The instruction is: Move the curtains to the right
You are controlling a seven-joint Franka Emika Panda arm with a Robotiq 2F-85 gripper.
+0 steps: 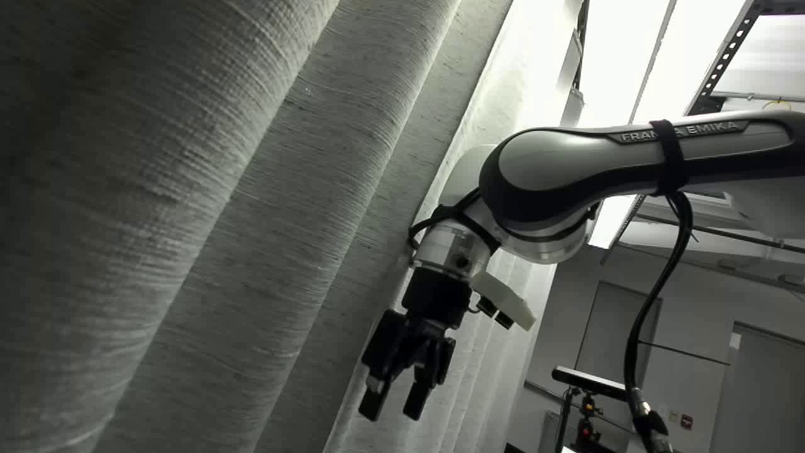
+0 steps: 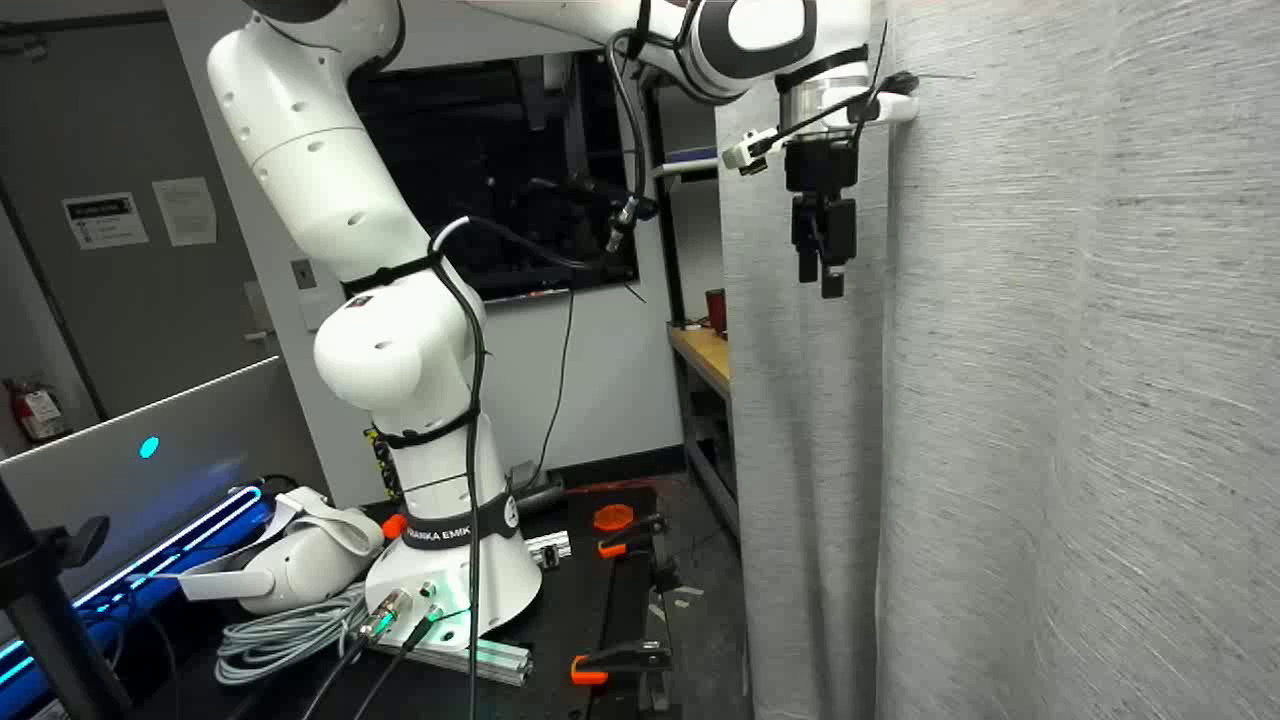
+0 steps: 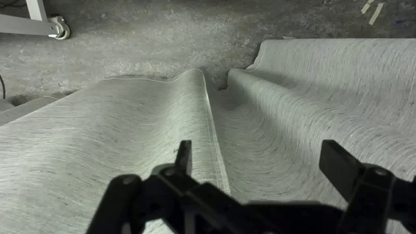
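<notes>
Hanging in long vertical folds: curtains (image 2: pixel 1080 400), pale grey, finely ribbed, filling the right part of an exterior view; a stitched edge (image 3: pixel 215 143) runs down the fabric in the wrist view, the lower hem close to the concrete floor (image 3: pixel 146 42). Fingers (image 1: pixel 375 401), one black pair, pointing down in front of the cloth, spread well apart, nothing in their hold; whether they touch the fabric cannot be told. Pale camera (image 1: pixel 512 302), mounted just above the fingers. Robot arm (image 2: pixel 360 200), white with black bands, lettered FRANKA EMIKA, in both exterior views. Black cable (image 1: pixel 660 282), looping down from the arm. Black counter (image 2: pixel 570 600), beneath the arm's base (image 2: pixel 450 580), bearing: two orange-ended clamps (image 2: pixel 590 670), at its edge; coil of grey cord (image 2: pixel 285 640), beside the base; white headset (image 2: pixel 310 560), near the coil. Silver panel (image 2: pixel 200 430), with a lit blue mark (image 2: pixel 149 447), behind the headset. Wood-topped shelf (image 2: pixel 705 350), partly hidden by the curtains, carrying a red container (image 2: pixel 716 310). Dark pane (image 2: pixel 460 140), behind the arm. Red fire extinguisher (image 2: pixel 37 412), far left of an exterior view. Bright ceiling light (image 1: pixel 622 56), above the arm in an exterior view. Caster (image 3: pixel 60 28), on the floor in the wrist view.
</notes>
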